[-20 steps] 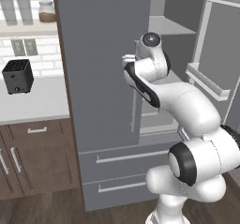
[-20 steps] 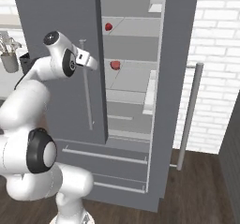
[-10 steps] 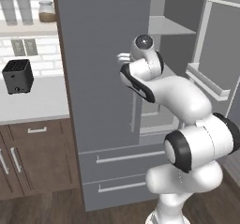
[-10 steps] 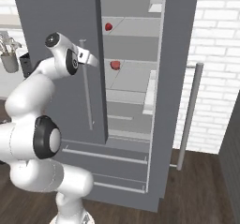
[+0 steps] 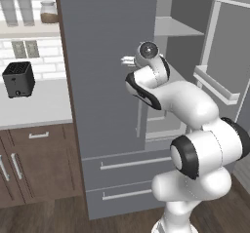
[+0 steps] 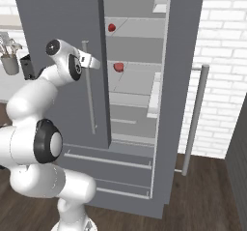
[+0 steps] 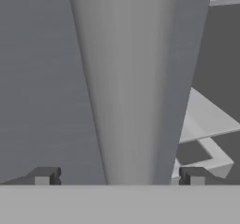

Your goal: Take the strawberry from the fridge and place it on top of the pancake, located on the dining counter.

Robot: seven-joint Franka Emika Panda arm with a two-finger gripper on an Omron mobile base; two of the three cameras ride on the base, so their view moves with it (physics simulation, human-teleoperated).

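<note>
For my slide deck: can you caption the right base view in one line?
Open gripper at the closed left fridge door's handle; right door open, two small red items on shelves.

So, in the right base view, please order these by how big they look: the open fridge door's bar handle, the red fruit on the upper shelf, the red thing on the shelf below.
1. The bar handle, by far the largest.
2. and 3. The red fruit on the upper shelf and the red thing on the shelf below look alike in size; both are too small to rank.
</note>
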